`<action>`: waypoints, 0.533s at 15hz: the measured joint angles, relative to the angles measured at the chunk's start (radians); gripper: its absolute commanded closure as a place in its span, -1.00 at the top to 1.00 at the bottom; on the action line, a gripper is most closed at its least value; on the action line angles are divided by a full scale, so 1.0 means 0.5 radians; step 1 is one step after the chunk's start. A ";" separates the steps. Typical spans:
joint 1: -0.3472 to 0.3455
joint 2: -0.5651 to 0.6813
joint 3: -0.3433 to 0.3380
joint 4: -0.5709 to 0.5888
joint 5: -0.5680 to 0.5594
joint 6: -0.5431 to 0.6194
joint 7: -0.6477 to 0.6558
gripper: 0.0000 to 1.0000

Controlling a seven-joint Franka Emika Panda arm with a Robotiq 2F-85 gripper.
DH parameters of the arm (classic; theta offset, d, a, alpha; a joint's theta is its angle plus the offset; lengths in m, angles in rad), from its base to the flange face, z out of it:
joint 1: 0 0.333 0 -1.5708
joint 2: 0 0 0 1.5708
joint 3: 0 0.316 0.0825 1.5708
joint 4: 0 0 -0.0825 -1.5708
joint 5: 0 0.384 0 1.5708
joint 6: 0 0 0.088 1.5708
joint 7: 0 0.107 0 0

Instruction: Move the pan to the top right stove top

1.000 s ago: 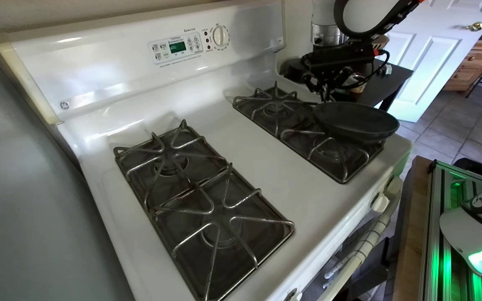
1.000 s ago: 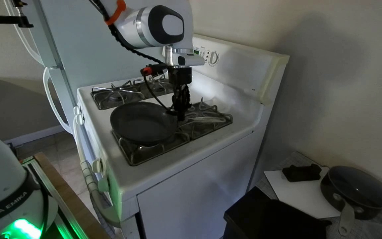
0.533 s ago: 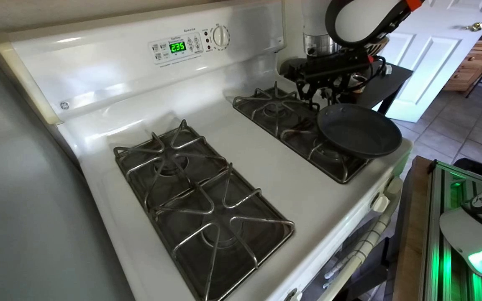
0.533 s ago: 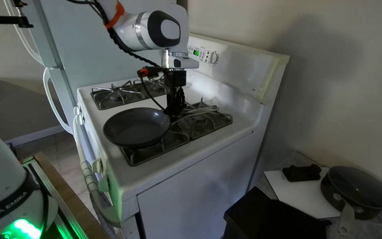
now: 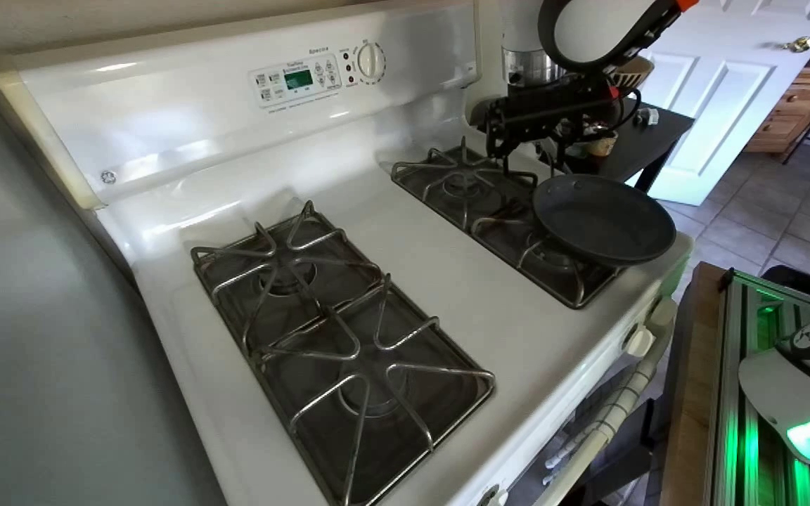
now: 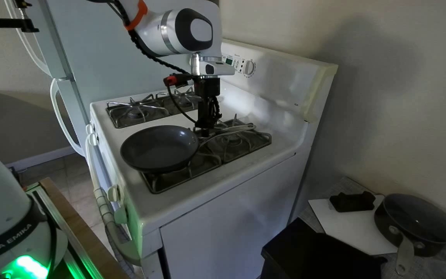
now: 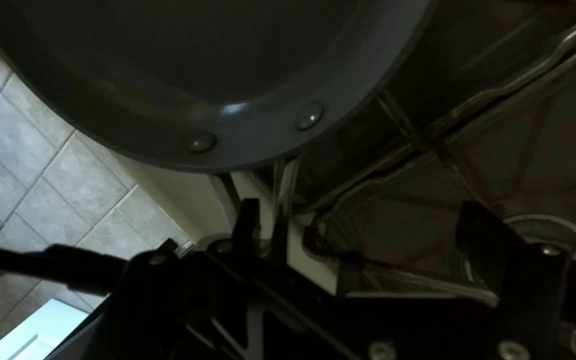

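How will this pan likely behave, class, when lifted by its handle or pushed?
The pan should probably stay stiff: two rivets appear to fix its handle. Held there, its wide round body may droop, sitting wholly at one end. Pushed, it might catch on raised bars of the grate.

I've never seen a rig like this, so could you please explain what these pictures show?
The machine is a robot arm with a two-fingered gripper. Two pictures come from cameras outside the robot; the third, from its wrist, looks past the fingers. On the white range, a dark pan sits on the front right burner, its metal handle reaching toward the back. The top right burner, behind it, is where the pan should go. A saucepan stands off to the side. Nothing is held: the fingers are spread, with one close to the handle, though I cannot tell whether it touches.
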 measured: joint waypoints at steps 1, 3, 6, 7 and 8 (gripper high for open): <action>-0.001 -0.007 -0.003 0.003 -0.005 0.000 -0.005 1.00; -0.006 -0.036 -0.013 0.000 -0.008 -0.001 -0.050 1.00; -0.021 -0.120 -0.032 -0.037 -0.018 0.001 -0.193 1.00; -0.027 -0.154 -0.037 -0.065 -0.026 0.012 -0.243 1.00; -0.033 -0.186 -0.041 -0.101 -0.037 0.034 -0.289 1.00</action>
